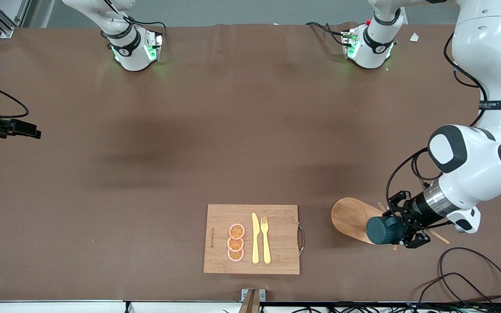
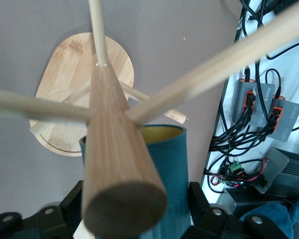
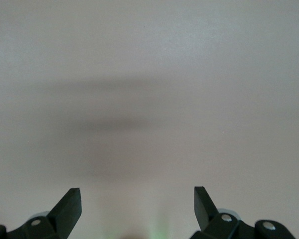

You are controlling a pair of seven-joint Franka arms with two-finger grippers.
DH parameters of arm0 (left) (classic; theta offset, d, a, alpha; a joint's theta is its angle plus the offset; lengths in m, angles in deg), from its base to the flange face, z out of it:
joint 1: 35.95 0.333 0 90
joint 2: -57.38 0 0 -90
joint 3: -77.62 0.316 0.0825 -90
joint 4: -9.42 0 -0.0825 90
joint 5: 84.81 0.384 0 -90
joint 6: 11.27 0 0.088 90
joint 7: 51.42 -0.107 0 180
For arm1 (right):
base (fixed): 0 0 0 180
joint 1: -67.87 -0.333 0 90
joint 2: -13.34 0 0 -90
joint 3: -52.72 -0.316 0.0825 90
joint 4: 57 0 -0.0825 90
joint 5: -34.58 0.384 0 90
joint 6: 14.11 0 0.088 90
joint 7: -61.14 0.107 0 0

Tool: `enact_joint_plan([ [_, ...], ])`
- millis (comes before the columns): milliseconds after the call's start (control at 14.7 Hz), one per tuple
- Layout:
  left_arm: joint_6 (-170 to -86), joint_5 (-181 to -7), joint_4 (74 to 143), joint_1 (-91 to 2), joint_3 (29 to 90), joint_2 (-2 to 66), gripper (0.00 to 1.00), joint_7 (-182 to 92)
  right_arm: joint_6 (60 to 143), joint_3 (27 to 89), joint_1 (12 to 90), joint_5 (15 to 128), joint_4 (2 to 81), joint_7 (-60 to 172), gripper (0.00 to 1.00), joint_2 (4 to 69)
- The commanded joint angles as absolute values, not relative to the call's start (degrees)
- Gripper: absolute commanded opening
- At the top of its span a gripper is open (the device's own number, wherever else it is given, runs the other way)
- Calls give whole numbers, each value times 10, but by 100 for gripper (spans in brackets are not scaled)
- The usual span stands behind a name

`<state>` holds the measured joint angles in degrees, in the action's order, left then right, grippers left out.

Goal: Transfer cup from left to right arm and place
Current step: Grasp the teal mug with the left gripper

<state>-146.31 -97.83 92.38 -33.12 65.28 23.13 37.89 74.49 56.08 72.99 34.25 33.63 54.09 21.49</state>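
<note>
The right gripper point(image 3: 137, 199) waits wide open and empty over bare brown bench point(image 1: 146, 152). At the left arm's end, the left gripper point(image 1: 400, 230) is clamped around the dark teal cylindrical cup point(image 1: 383, 230), hung on the wooden peg stand point(image 1: 352, 217).
</note>
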Motion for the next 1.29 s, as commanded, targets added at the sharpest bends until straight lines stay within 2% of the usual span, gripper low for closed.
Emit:
enact_joint_plan([
  [0,-1463,-984,915,-337,651,239,56,390,742,557,732,341,341,546,100,210],
  [272,-1463,-981,915,-338,628,245,57,391,741,557,732,341,341,546,100,210],
  [816,-1459,-977,906,-378,623,263,57,391,743,557,732,341,341,546,100,210],
  [1224,-1443,-916,871,-452,624,259,55,391,742,557,732,341,342,546,100,210],
])
